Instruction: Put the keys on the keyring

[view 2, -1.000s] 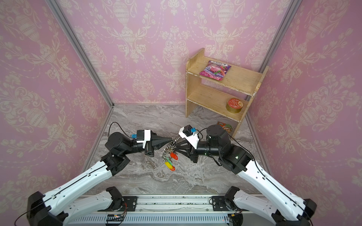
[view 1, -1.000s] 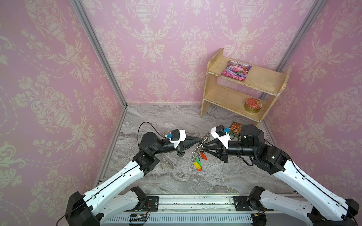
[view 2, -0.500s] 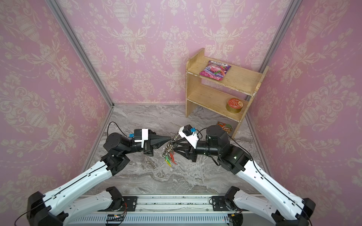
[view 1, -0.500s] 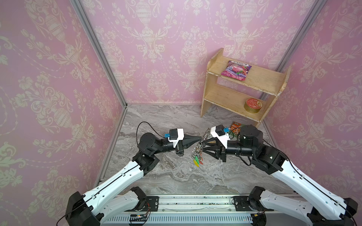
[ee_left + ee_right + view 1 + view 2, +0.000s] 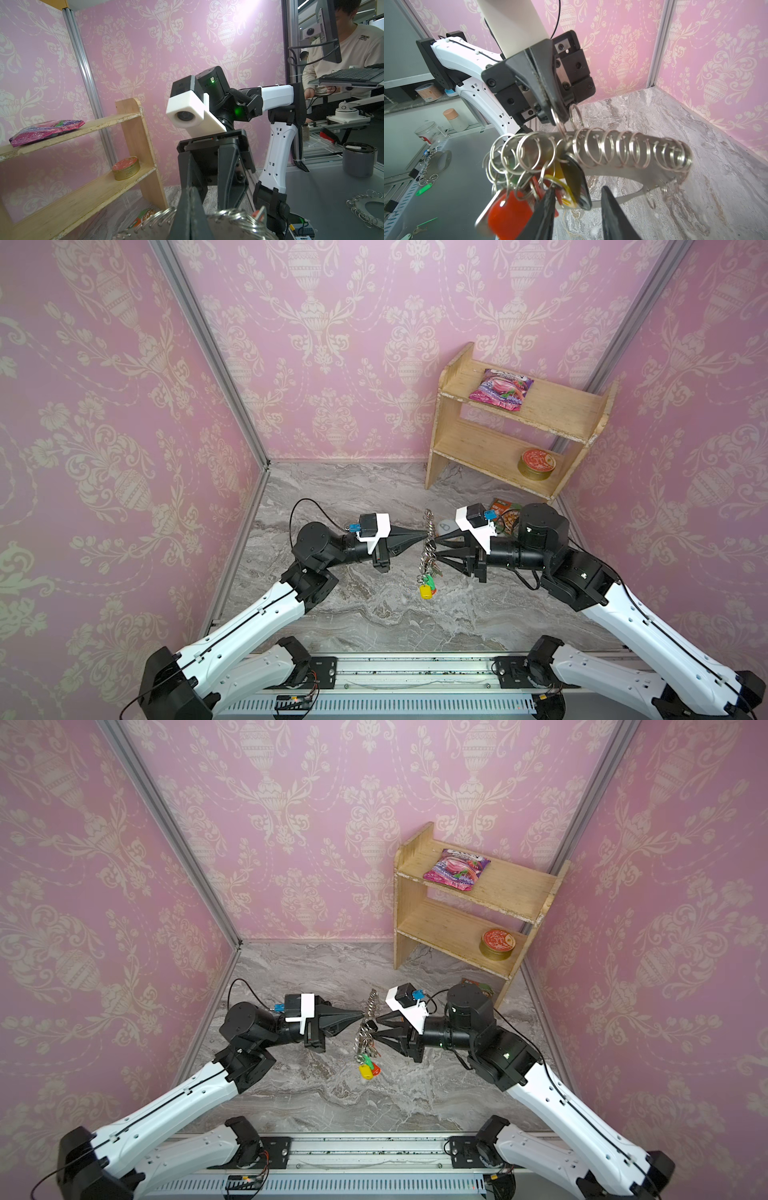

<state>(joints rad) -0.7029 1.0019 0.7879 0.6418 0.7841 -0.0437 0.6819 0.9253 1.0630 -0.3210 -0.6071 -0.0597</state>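
I see the grey marbled desk (image 5: 374, 614) filling the floor of the pink-walled cell, with a wooden shelf (image 5: 469, 443) standing at its far right corner. Both arms reach in level from either side and meet nose to nose above the middle of the desk. My left end effector (image 5: 424, 536) is clenched, its tips pinched together on one of the small wire rings of the keyring (image 5: 429, 547), which hangs clear of the desk between the two arms. My right end effector (image 5: 437, 549) sits just beside it, released, its fingers (image 5: 610, 207) parted with nothing clamped. In the right wrist view the keyring (image 5: 612, 172) shows as a flat silvery band strung with many wire rings. The black key (image 5: 577, 182) dangles under that band, and its lower end sits in the gap between the parted right fingers. Coloured tags (image 5: 425, 591) hang bunched at the lowest point, a red one (image 5: 508, 214) nearest the right wrist camera.
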